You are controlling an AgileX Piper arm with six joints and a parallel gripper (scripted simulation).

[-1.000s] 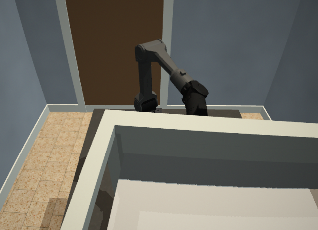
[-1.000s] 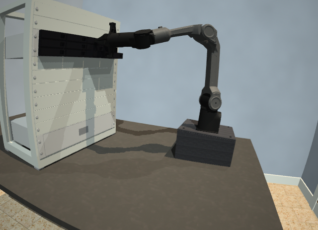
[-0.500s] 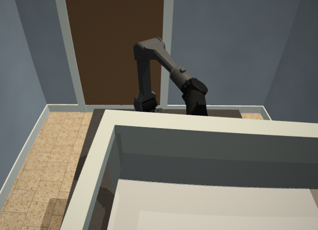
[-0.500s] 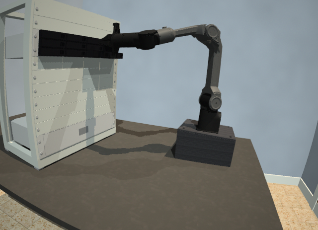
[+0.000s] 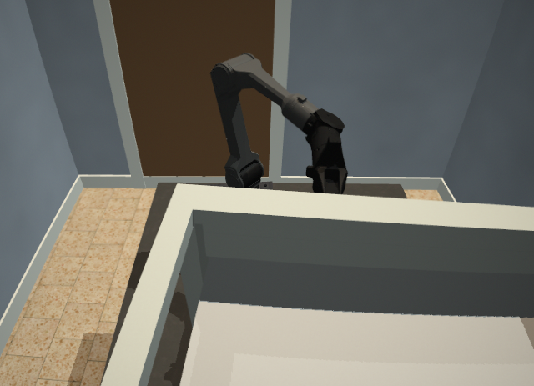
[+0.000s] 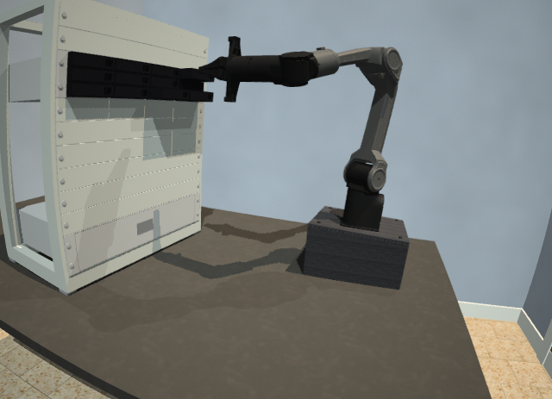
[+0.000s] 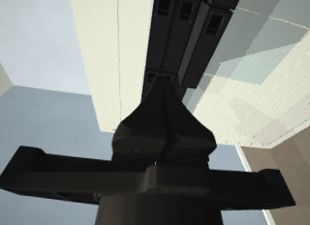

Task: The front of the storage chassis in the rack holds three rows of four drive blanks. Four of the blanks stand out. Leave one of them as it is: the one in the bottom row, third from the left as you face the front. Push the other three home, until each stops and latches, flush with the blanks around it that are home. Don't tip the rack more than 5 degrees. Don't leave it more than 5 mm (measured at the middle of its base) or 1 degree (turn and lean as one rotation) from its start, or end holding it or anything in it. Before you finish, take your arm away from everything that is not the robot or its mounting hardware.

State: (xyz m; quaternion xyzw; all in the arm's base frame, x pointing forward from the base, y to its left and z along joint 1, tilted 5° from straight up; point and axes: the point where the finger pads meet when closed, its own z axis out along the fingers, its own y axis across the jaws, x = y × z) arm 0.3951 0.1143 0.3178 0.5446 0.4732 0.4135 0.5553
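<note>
The pale rack stands on the dark table. The black storage chassis sits in the rack's upper front. At the chassis's right end, one blank stands out at my fingers' height. Another blank stands out in the bottom row. My gripper is shut and empty, level and pointing at the upper blank. Its tips are at or just off that blank's face; I cannot tell if they touch. In the top view the rack's top frame hides the fingertips and the chassis front.
The arm's dark pedestal stands on the table to the right of the rack. Blank panels fill the rack front below the chassis. A brown door and tiled floor lie beyond the table.
</note>
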